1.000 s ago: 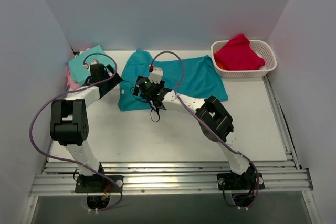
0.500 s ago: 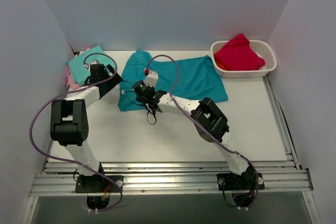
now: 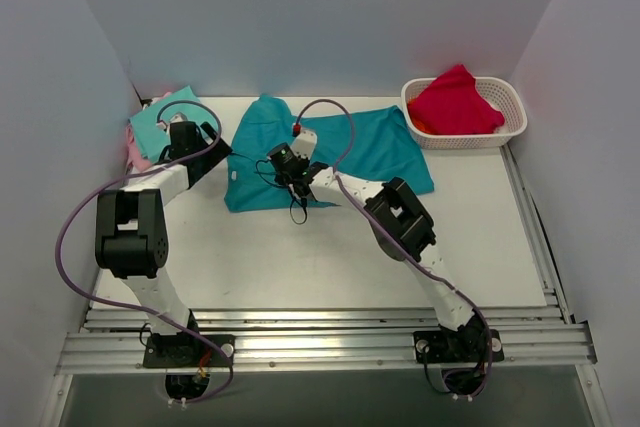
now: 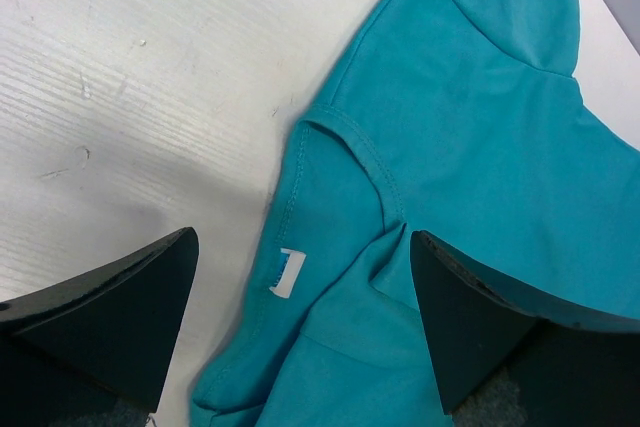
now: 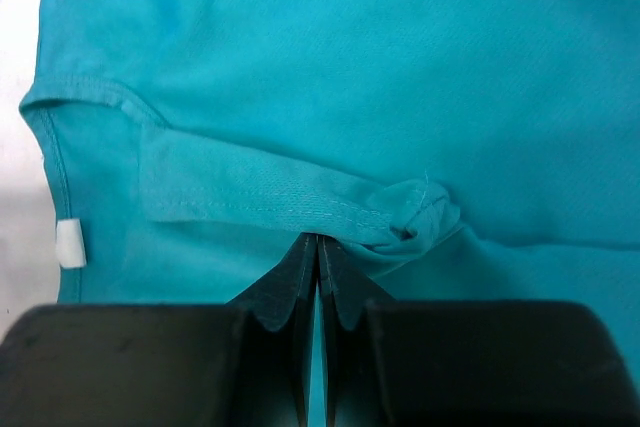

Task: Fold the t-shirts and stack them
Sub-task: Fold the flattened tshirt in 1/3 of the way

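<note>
A deep teal t-shirt (image 3: 370, 147) lies spread on the table, its white neck label (image 4: 288, 273) at the left edge. My right gripper (image 3: 290, 169) is low over the shirt's left part and shut; its tips (image 5: 318, 239) pinch the edge of a folded hem strip (image 5: 260, 192) that bunches just to their right. My left gripper (image 3: 205, 152) hovers open over the collar (image 4: 340, 142), its fingers (image 4: 120, 297) on either side of the label. A mint-green t-shirt (image 3: 160, 119) lies folded at the back left on pink cloth (image 3: 135, 155).
A white basket (image 3: 515, 112) at the back right holds a crumpled red-pink shirt (image 3: 455, 99). Walls close in the table on three sides. A metal rail (image 3: 320, 342) runs along the near edge by the arm bases.
My right gripper has closed from open onto the teal shirt's hem fold, shifting a little left and then back to the right. The left arm has not moved.
</note>
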### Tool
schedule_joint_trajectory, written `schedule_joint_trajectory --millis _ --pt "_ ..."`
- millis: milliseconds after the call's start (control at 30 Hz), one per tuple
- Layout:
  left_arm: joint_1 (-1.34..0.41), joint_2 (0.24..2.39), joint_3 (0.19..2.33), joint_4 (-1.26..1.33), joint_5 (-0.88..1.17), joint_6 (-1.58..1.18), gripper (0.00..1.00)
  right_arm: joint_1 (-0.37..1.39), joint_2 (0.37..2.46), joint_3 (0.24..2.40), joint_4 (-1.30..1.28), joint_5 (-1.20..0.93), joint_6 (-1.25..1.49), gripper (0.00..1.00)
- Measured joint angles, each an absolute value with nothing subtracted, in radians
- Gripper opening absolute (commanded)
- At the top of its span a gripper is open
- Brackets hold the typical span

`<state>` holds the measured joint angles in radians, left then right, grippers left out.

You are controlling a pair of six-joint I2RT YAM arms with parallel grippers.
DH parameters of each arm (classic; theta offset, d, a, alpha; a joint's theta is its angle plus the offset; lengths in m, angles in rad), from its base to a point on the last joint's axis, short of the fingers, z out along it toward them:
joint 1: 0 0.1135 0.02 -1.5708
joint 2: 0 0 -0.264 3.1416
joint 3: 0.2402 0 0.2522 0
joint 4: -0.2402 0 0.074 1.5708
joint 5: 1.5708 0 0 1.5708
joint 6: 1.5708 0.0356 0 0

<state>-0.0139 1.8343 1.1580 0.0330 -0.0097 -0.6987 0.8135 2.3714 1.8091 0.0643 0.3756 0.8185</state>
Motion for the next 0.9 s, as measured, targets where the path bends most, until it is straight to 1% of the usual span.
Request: schedule_joint_trajectory --millis 267,400,467,533,567,600,633,667,700,833,900 --pt "-0.011 1.834 1.158 0.035 -0.010 -0.699 0.96 0.777 2.407 1.855 0.066 0.363 0.818 0.00" --pt "-0.011 1.834 1.158 0.038 -0.009 -0.699 0.96 0.759 2.490 1.946 0.093 0.352 0.807 0.00" --pt "-0.011 1.834 1.158 0.041 -0.010 -0.699 0.96 0.738 2.557 2.040 0.136 0.329 0.785 0.00" --pt "-0.011 1.834 1.158 0.043 -0.009 -0.699 0.96 0.709 2.620 2.133 0.175 0.293 0.768 0.16" --pt "-0.011 1.834 1.158 0.045 -0.009 -0.699 0.96 0.691 2.646 2.167 0.201 0.274 0.761 0.27" --pt "-0.011 1.834 1.157 0.046 -0.009 -0.699 0.96 0.671 2.658 2.180 0.231 0.253 0.751 0.57" --pt "-0.011 1.834 1.156 0.049 -0.009 -0.699 0.96 0.653 2.661 2.181 0.257 0.238 0.743 0.71" --pt "-0.011 1.833 1.155 0.051 -0.009 -0.699 0.96 0.638 2.659 2.177 0.285 0.225 0.720 0.80" --pt "-0.011 1.832 1.152 0.054 -0.009 -0.699 0.96 0.623 2.652 2.165 0.320 0.216 0.700 0.95" --pt "-0.011 1.829 1.148 0.058 -0.009 -0.699 0.96 0.583 2.537 2.032 0.413 0.203 0.626 0.97" --pt "-0.013 1.829 1.148 0.058 -0.009 -0.699 0.96 0.586 2.425 1.914 0.445 0.205 0.604 0.97"
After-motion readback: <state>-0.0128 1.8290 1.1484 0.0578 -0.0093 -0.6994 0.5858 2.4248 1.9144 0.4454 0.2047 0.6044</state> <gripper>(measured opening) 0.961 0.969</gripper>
